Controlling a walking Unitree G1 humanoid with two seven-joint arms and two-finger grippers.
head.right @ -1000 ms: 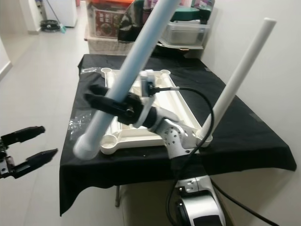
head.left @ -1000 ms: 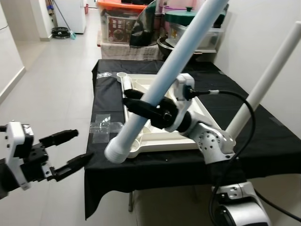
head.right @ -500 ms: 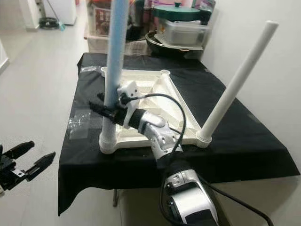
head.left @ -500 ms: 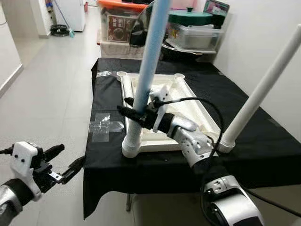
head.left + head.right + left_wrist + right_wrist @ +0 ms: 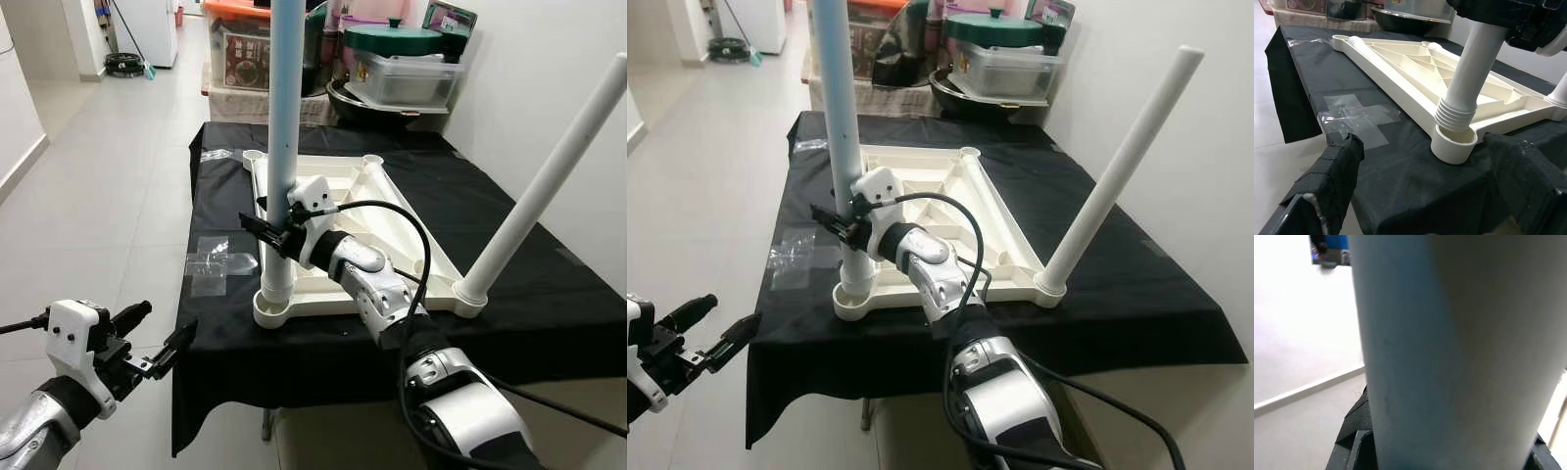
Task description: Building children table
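Note:
A white children's table top (image 5: 345, 201) lies upside down on a table under a black cloth (image 5: 529, 323). A pale blue leg (image 5: 284, 117) stands upright, its ribbed end (image 5: 1455, 113) just over the near-left corner socket (image 5: 1453, 146). My right gripper (image 5: 272, 227) is shut on this leg just above the socket; in the right wrist view the leg (image 5: 1449, 352) sits right against the camera. A white leg (image 5: 549, 186) leans out of the near-right corner socket (image 5: 470, 296). My left gripper (image 5: 165, 320) hangs open, low, left of the table's near edge, its fingers (image 5: 1337, 176) aimed toward the socket.
A clear plastic sheet (image 5: 217, 262) is taped to the cloth left of the table top. Storage boxes and pots (image 5: 392, 59) crowd the far end. A wall (image 5: 549, 59) runs close on the right. Open tiled floor (image 5: 98, 176) lies to the left.
The blue leg swung from a steep tilt to upright, and its end dropped to just above the near-left socket. My right gripper went with it. My left gripper sank lower.

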